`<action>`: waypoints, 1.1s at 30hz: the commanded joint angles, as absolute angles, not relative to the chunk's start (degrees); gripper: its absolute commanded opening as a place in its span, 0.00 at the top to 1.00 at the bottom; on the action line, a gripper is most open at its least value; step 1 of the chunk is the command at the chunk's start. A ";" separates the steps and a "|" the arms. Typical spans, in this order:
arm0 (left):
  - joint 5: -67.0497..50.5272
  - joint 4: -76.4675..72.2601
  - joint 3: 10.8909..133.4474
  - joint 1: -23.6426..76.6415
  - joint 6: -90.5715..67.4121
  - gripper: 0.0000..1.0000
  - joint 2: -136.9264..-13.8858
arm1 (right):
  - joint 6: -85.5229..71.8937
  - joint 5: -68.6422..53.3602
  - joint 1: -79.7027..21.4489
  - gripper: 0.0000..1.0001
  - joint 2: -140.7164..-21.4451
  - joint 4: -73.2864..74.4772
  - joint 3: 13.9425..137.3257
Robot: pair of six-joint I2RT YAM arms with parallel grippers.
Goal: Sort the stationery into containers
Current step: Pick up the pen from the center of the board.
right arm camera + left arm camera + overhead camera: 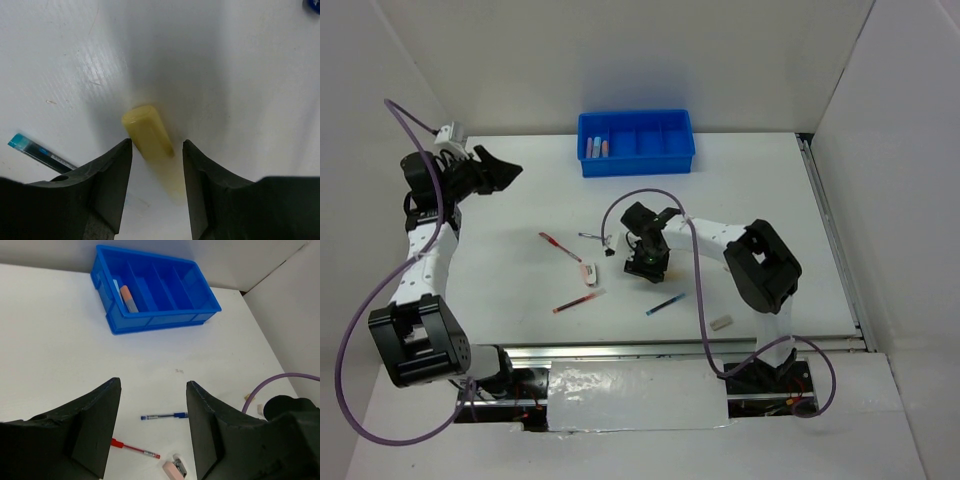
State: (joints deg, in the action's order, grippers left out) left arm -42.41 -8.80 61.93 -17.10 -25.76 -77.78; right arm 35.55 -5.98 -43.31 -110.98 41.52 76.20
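Note:
The blue four-compartment tray (636, 140) stands at the back of the table; its leftmost compartment holds an orange-tipped marker (127, 297). My right gripper (645, 264) points down at mid-table. In the right wrist view it (156, 145) is open, with a pale yellow bar (146, 132) lying between its jaws and a gap on each side. My left gripper (502, 170) is open and empty, raised at the far left, also open in its wrist view (154, 385). On the table lie two red pens (560, 246) (578, 301), a blue pen (665, 304) and a beige eraser (720, 322).
A small pink and white item (588, 270) lies between the red pens. A thin dark pen (592, 237) lies left of the right gripper. A purple cable (695, 260) loops over the right arm. White walls close in the table.

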 commanded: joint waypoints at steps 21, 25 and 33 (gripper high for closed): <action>-35.07 -16.61 40.87 1.20 -30.06 0.45 -59.49 | -16.13 -37.26 -27.26 1.00 -103.27 32.61 95.98; -33.14 -13.27 43.59 5.88 -29.35 0.48 -62.75 | -25.29 -36.30 -24.61 1.00 -102.22 30.68 92.65; -34.10 -5.99 56.06 15.02 -29.88 0.42 -75.13 | -36.82 -21.97 -25.14 1.00 -99.23 32.61 92.37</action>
